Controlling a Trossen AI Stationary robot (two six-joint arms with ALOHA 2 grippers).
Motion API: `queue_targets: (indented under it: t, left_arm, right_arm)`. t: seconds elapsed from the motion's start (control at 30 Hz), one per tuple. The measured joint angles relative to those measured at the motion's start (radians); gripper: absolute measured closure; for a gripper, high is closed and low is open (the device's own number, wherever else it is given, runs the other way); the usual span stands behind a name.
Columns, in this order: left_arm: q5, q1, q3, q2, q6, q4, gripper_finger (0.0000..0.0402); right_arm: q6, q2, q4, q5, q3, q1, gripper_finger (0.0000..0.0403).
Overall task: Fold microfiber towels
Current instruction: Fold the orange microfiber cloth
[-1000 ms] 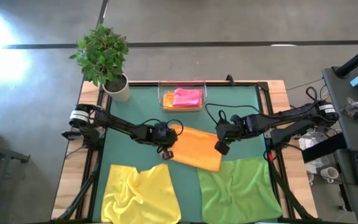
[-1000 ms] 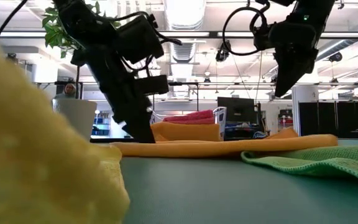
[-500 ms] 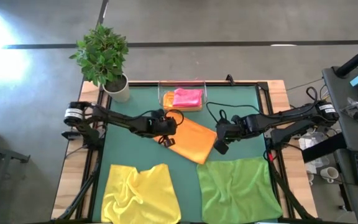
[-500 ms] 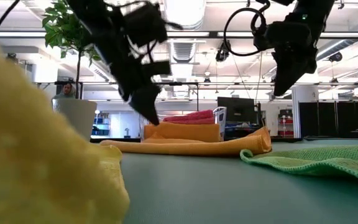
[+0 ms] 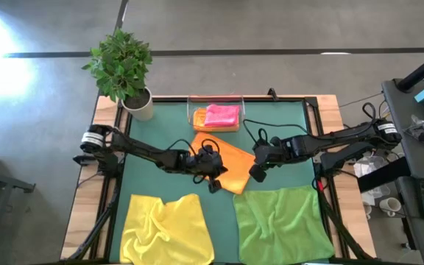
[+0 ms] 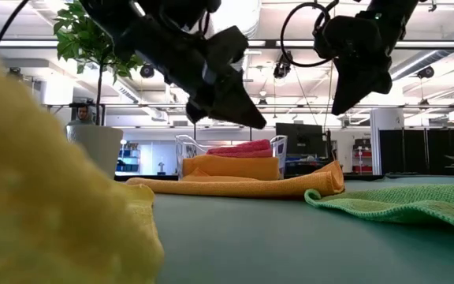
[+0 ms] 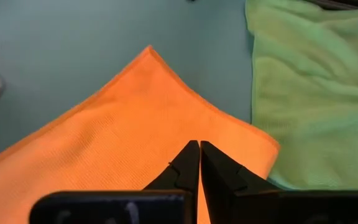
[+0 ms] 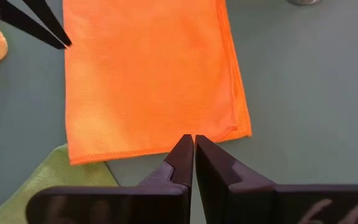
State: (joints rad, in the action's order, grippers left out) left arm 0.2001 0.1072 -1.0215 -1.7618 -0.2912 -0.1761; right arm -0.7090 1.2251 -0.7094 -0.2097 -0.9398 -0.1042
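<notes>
Orange towel (image 5: 225, 165) lies folded mid-mat, flat, just behind the green towel (image 5: 282, 221); yellow towel (image 5: 165, 227) sits crumpled at the near left; I see a pink towel (image 5: 222, 114) stacked on another orange one in the clear tray (image 5: 193, 118) at the back; left gripper (image 5: 213, 182) hangs above the orange towel's near edge, fingers pressed together, holding nothing; right gripper (image 5: 256, 172) likewise closed and empty, raised off its right edge.
</notes>
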Motion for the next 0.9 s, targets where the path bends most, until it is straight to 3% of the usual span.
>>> queue_targets:
  t: [0.2,0.47,0.73,0.9]
  left_arm:
    - [-0.017,0.007,-0.018,-0.087,0.000,-0.040,0.0402]
    - [-0.114,0.027,-0.019,-0.188,-0.043,-0.047,0.0401]
    - [-0.117,0.049,-0.025,-0.171,-0.035,0.199,0.0401]
    - [-0.118,0.056,-0.023,-0.120,0.075,0.410,0.0401]
  right_arm:
    - [0.000,0.001,0.012,0.000,0.000,0.000,0.0394]
    - [0.002,0.001,0.012,0.000,0.000,0.000,0.0394]
    - [0.002,0.001,0.012,0.000,0.000,0.000,0.0394]
    - [0.002,0.001,0.012,-0.001,0.000,0.000,0.0394]
